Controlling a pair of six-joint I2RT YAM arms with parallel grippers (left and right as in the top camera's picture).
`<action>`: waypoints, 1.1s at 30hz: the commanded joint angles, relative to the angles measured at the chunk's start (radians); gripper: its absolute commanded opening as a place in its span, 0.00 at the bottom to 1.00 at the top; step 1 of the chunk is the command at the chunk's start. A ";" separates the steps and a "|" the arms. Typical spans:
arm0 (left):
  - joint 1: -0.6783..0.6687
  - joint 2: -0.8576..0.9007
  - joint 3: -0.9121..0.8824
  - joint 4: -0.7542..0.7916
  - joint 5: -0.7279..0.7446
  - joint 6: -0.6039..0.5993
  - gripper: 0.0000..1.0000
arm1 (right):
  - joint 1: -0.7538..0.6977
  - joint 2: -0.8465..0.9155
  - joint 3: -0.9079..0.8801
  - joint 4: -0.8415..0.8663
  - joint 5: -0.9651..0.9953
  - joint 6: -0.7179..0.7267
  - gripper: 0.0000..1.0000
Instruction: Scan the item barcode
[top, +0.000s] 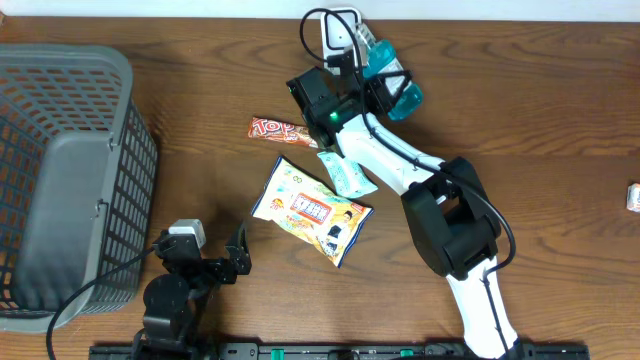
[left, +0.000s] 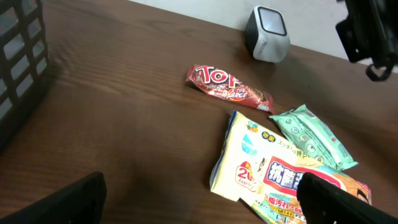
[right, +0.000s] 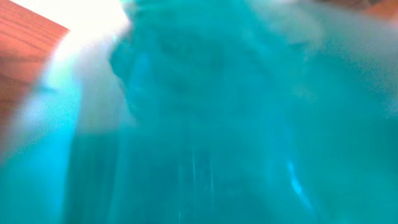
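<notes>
though overhead shows the scanner (top: 337, 28), right wrist sees teal item (right: 199, 124).

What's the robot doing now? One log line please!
step: scan | right gripper: shut on teal item, near scanner | left gripper: open, empty

The candy bar (top: 278, 129) lies behind the cleaning product pack.
</notes>
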 joint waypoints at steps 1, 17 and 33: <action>-0.004 -0.001 -0.015 -0.021 -0.006 -0.012 0.98 | 0.034 -0.015 0.029 0.105 -0.018 -0.304 0.02; -0.004 -0.001 -0.015 -0.021 -0.006 -0.012 0.98 | 0.130 -0.014 0.026 0.293 -0.173 -0.587 0.01; -0.004 -0.001 -0.015 -0.021 -0.006 -0.012 0.98 | 0.209 -0.014 0.026 -0.481 -0.434 -0.051 0.01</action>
